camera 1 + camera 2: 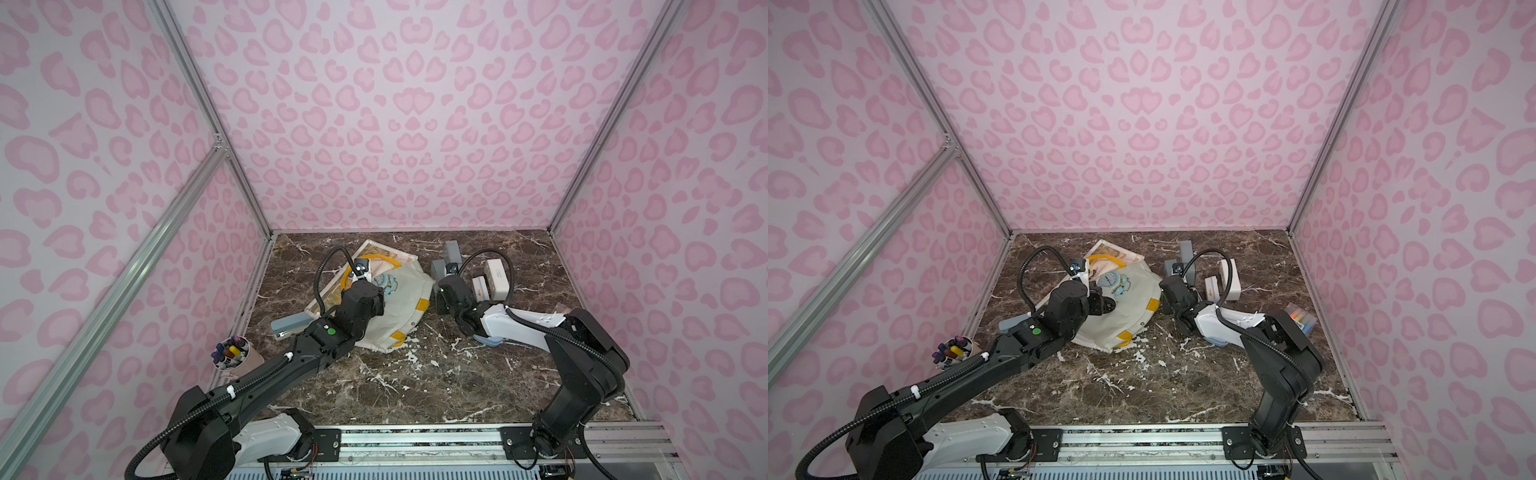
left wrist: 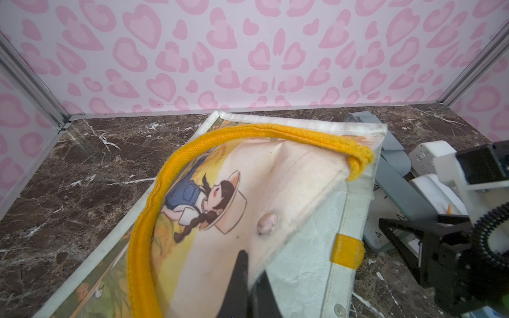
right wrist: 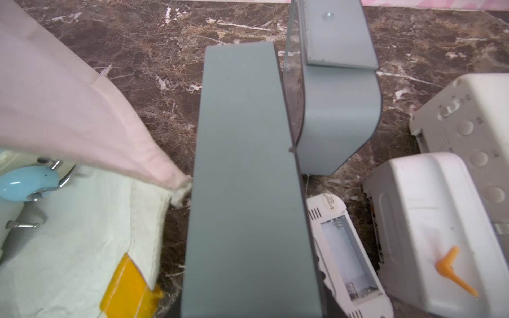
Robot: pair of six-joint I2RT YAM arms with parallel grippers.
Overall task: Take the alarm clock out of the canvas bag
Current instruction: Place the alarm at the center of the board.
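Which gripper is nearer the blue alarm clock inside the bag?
Left. The left gripper pinches the canvas bag right beside the blue alarm clock; the right gripper is outside the bag, past its side edge, by a grey clock.

Front tabletop [image 1: 415, 386] lies open; grey clocks [image 1: 452, 249] and white boxes [image 1: 498, 274] crowd the canvas bag [image 1: 399, 320], perhaps touching.

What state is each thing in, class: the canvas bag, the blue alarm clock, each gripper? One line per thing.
canvas bag: lying down, top layer lifted, mouth open.
blue alarm clock: lying inside the bag's mouth, not yet out.
left gripper: shut on the bag's top layer.
right gripper: closed on a grey clock.
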